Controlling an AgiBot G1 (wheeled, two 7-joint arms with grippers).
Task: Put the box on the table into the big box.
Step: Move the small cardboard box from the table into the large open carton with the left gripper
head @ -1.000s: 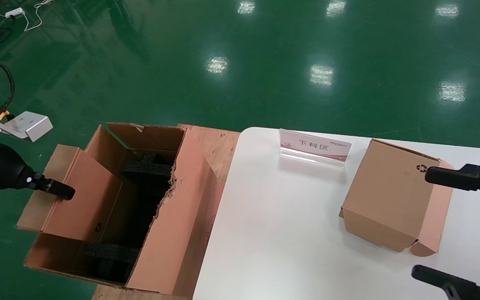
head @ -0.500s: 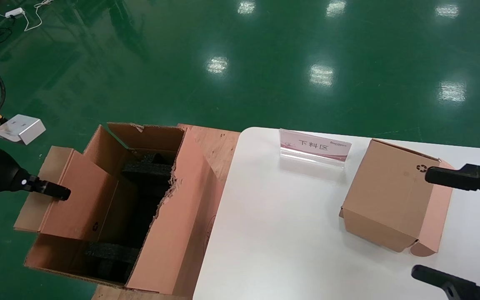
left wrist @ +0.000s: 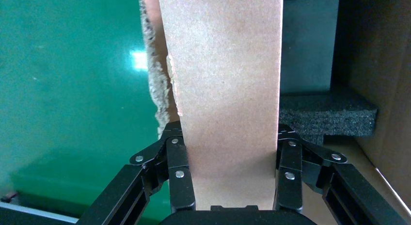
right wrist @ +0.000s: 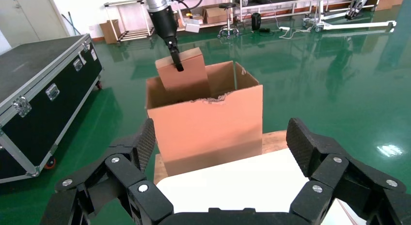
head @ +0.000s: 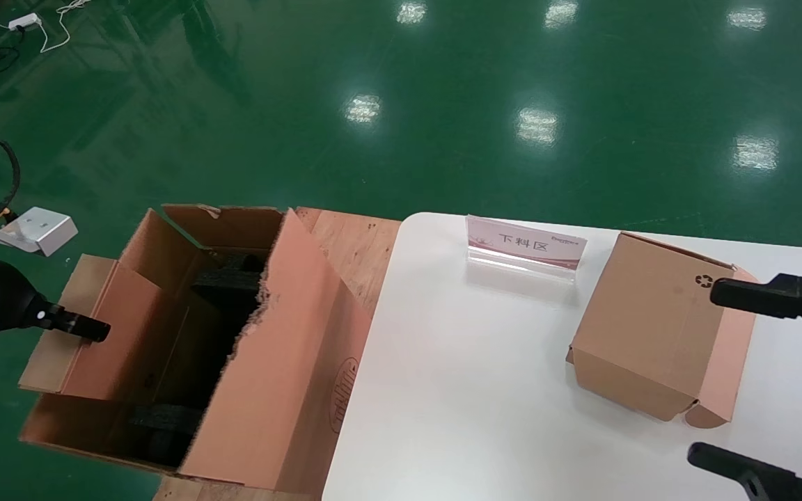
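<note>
1. Pinch of left gripper (left wrist: pixel 231 135) on the box (head: pixel 129 334), edge-on to clear ragged rim
2. Hangs half inside the big box (head: pixel 282 390), off the table (head: pixel 443 383)
3. Leaves right gripper (head: pixel 704 372) spread, idle beside cube carton (head: pixel 651 327)

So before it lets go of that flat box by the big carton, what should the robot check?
1. Grip: ok. The left gripper has its jaws shut on the box.
2. Box fully over the opening: cannot tell. It hangs right at the big box's left wall.
3. Landing spot: cannot tell. Black foam blocks sit inside, and the floor between them is dark.
4. Big box upright and open: ok.
5. Other arm clear: ok. The right gripper, jaws open, is over the table by the cube-like box.
</note>
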